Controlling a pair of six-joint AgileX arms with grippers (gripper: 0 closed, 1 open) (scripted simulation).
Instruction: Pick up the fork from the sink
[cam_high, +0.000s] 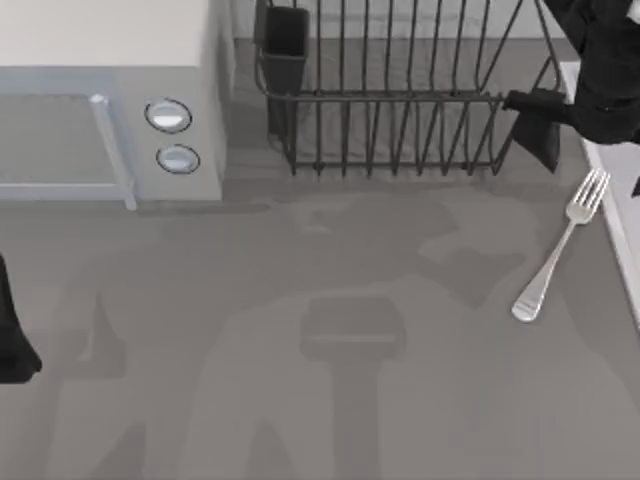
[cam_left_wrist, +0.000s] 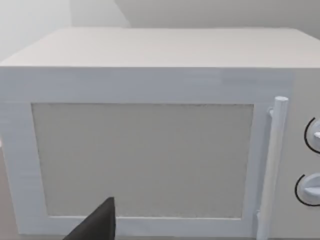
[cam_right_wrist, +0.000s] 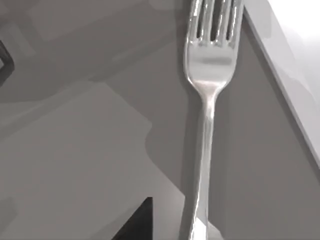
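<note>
The fork (cam_right_wrist: 207, 100) lies nearest the right wrist camera: its slim handle runs down the view, the four tines at the far end. In the top view the fork (cam_high: 560, 250) lies flat on the grey table near the right edge, tines pointing toward the sink (cam_high: 612, 200), whose pale rim runs just beside them; the rounded handle end points back toward the table's middle. So it rests on the table, not in the basin.

The right gripper (cam_high: 540, 125) hangs above the tines, near the dish rack (cam_high: 400, 100); whether its fingers are apart or closed I cannot tell. The left arm sits parked at the left edge, facing the microwave (cam_left_wrist: 150, 150).

The fork looks stiff, light and slick, and it lies very low, so fingers could skid off polished metal. The likely best hold is across the narrow handle, near the neck, with the jaws straddling it crosswise.
</note>
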